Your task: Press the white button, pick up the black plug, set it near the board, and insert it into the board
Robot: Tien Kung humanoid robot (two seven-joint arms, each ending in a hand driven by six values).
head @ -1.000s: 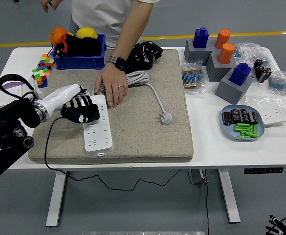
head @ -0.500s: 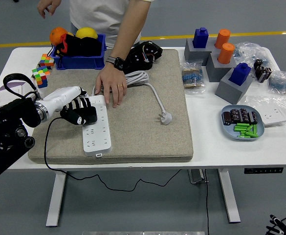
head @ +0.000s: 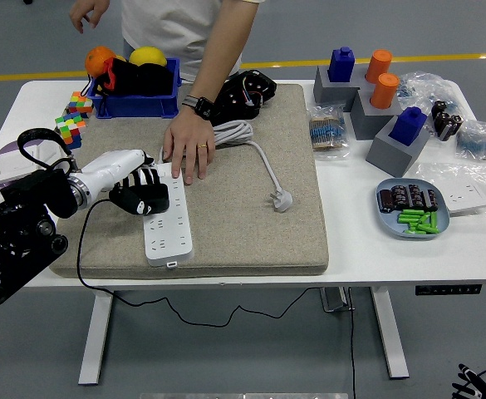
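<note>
The white power strip [head: 170, 234] lies on the grey felt mat [head: 243, 224], left of centre. My left hand [head: 139, 196], black with white stripes, rests on the strip's upper part with its fingers curled. A black cable [head: 80, 249] runs out from under the hand and down over the table's front edge. The black plug itself is hidden inside the hand. A person's hand [head: 189, 145] presses flat on the strip's far end. The right hand's fingers show at the bottom right corner.
The strip's grey cord [head: 241, 133] ends in a white plug [head: 282, 199] at mid-mat. A blue bin [head: 135, 101] with fruit and puzzle cubes [head: 70, 126] stand at the back left. Grey blocks with blue and orange pegs [head: 392, 116] and a plate [head: 413, 208] stand on the right.
My left hand has stayed on the strip, shifting only slightly. The strip's near end has swung a little. The person's hand has stayed on the far end.
</note>
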